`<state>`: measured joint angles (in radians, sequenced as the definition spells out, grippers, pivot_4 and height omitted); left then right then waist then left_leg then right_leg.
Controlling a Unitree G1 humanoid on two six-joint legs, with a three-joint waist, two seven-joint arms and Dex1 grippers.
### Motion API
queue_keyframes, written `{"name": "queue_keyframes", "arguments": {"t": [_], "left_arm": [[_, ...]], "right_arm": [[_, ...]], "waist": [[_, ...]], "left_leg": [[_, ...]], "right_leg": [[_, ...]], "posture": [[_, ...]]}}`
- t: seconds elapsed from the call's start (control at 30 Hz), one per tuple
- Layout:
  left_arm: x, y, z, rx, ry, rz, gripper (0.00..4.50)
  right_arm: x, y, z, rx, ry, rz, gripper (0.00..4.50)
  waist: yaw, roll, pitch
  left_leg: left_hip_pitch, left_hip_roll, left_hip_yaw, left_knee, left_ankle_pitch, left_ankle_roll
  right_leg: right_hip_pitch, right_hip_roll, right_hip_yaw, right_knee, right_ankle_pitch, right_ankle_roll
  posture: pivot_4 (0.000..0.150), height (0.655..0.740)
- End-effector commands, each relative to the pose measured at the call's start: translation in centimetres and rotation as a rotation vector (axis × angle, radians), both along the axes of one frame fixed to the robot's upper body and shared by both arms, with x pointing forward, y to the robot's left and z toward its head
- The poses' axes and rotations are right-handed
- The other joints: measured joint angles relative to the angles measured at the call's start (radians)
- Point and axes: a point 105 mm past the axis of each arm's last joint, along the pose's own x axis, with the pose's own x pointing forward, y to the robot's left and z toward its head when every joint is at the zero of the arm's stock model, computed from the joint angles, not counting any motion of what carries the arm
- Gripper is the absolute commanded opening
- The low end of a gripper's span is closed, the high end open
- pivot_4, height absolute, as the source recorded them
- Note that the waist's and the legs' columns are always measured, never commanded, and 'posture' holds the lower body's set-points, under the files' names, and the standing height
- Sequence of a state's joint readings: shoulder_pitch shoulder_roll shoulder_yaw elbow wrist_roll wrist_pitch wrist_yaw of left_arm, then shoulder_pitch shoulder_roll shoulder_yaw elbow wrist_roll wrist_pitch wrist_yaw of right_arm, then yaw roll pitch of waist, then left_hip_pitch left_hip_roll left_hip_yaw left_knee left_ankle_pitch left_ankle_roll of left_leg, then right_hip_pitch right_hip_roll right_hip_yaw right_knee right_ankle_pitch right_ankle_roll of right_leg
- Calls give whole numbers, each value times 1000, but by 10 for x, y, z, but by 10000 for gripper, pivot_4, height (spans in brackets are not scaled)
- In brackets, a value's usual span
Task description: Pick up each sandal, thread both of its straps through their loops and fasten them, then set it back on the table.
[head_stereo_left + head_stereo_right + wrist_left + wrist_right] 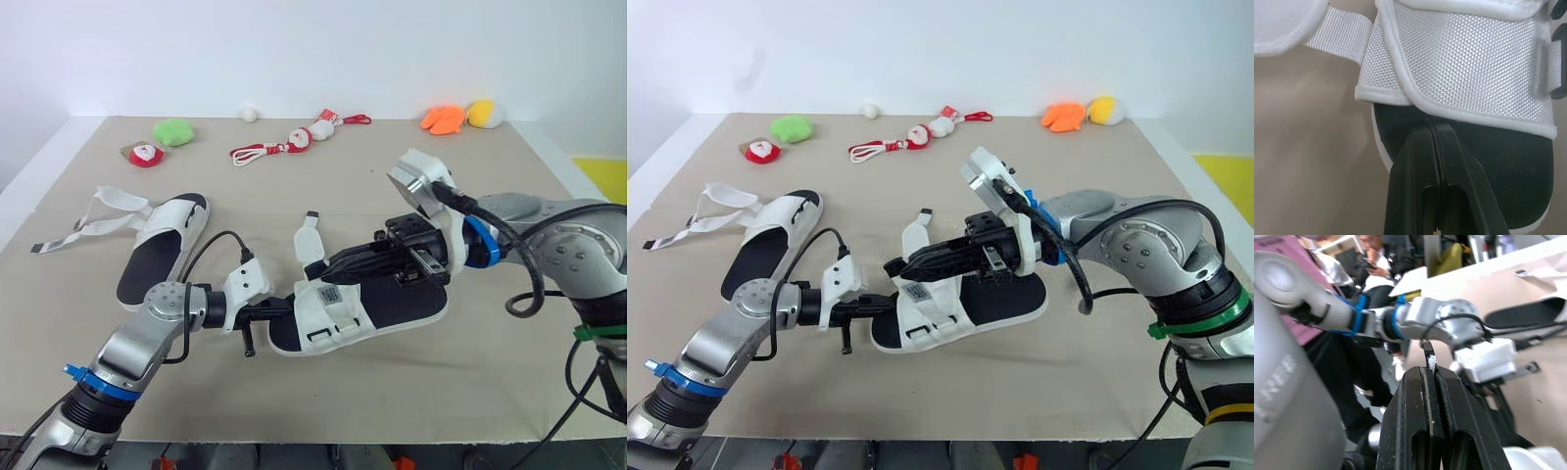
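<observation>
my right gripper (1428, 371) pinches the strap (310, 240) tip of the sandal (392, 308) by the table's (470, 392) near edge; my left gripper (1434, 128), pressed together, pins its toe. so shallow a pinch could slip.

White, black-soled sandal (328, 318) with one strap (310, 235) upright; to its left, its mate (167, 245), straps (98, 220) splayed loose.

Beige table (470, 372) against white wall (294, 49).
</observation>
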<state>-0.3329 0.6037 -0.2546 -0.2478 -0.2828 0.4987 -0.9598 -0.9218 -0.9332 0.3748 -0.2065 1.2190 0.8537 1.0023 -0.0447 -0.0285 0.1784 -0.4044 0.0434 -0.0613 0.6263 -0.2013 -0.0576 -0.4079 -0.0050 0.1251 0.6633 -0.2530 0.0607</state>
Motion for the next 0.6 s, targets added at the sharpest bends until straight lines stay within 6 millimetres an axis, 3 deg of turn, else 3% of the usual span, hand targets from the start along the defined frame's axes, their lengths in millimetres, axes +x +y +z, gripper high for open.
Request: {"name": "queue_keyframes", "arguments": {"t": [0.03,0.23,0.6], "left_arm": [[-1,5,-20,50,63,35,0],[-1,3,-20,47,61,33,0],[-1,2,-20,47,60,32,0]], "right_arm": [[24,-4,1,-21,-51,-104,1144],[55,-8,-9,-38,-59,-224,1144],[82,-13,-15,-55,-10,-323,1144]], "waist": [[-1,0,0],[-2,0,0],[-3,0,0]], "left_leg": [[0,0,0,1,0,0],[0,1,1,5,0,0],[-1,1,1,5,0,0]], "right_leg": [[0,0,0,0,1,1],[0,1,0,0,1,0],[0,1,0,0,4,4]], "posture": [[1500,7400],[1500,7400],[1500,7400]]}}
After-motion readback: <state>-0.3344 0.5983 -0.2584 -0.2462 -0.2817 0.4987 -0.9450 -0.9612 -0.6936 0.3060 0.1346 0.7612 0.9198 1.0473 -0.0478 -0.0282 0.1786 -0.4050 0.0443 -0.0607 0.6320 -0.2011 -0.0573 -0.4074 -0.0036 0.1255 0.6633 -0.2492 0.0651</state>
